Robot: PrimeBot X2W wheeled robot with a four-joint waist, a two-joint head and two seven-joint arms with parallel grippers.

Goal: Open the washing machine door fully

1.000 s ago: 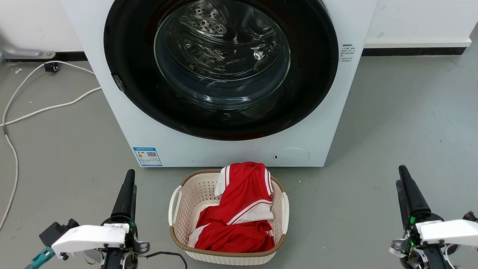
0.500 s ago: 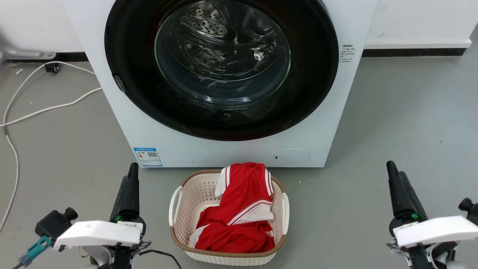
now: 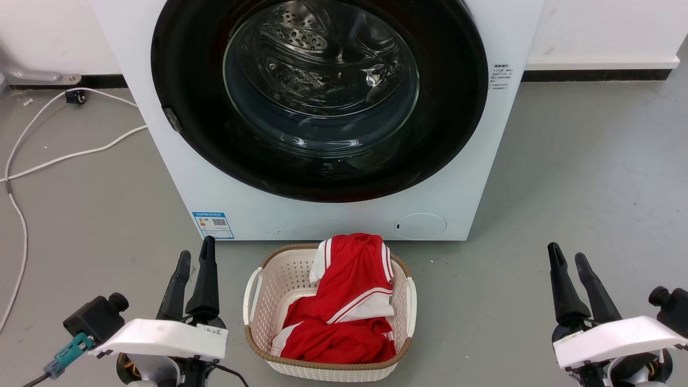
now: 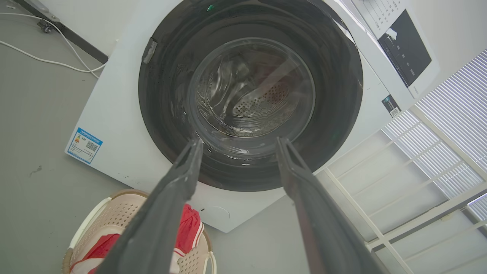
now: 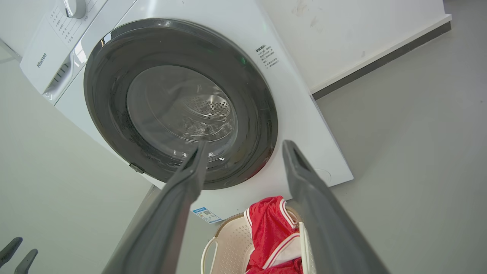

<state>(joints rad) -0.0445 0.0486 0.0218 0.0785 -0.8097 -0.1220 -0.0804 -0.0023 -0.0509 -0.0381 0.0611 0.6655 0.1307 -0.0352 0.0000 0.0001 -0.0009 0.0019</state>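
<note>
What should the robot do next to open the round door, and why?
Probably raise the right gripper toward the right rim of the washing machine door. The door looks shut, with a grey metal piece, maybe its hinge, on its left edge. That gripper and the left gripper are open, touching nothing.

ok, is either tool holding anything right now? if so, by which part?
Nothing is held. The left tool and right tool are both open and empty, low over the floor, well short of the washing machine door, which is shut.

Washing machine door (image 3: 320,97) — top rim cropped
</note>
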